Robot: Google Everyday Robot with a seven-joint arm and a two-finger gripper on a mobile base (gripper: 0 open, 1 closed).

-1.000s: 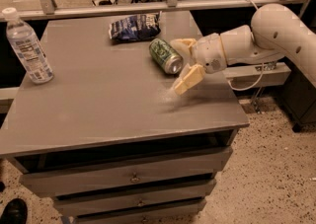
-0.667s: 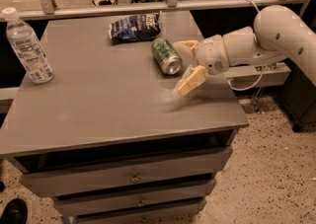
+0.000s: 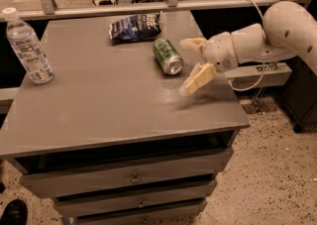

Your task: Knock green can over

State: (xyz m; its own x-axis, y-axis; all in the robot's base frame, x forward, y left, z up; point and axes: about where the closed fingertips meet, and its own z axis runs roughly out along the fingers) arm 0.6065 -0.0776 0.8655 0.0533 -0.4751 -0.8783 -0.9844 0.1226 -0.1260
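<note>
At the table's (image 3: 99, 110) ten o'clock corner a clear water bottle (image 3: 27, 45) stands upright with its white cap on, well apart from everything else. Near the twelve o'clock edge lies a dark blue snack bag (image 3: 134, 26), flat and crumpled. From the bag, toward five o'clock and just beside it, is the green can (image 3: 167, 56). It lies on its side on the table, its silver top turned toward five o'clock and its base toward the bag.

At the can's three o'clock is my gripper (image 3: 189, 67), low over the table's right-hand part. My jaws are spread wide with nothing between them. One pale finger (image 3: 192, 44) reaches toward the can's upper flank, and the other finger (image 3: 198, 78) slants down toward seven o'clock, its tip close to the tabletop. The can sits just outside the opening; I cannot tell whether the upper tip touches it. My white arm (image 3: 282, 30) runs off from the gripper toward two o'clock, out past the table's edge. Under the tabletop are drawer fronts (image 3: 133, 177) with small knobs.
</note>
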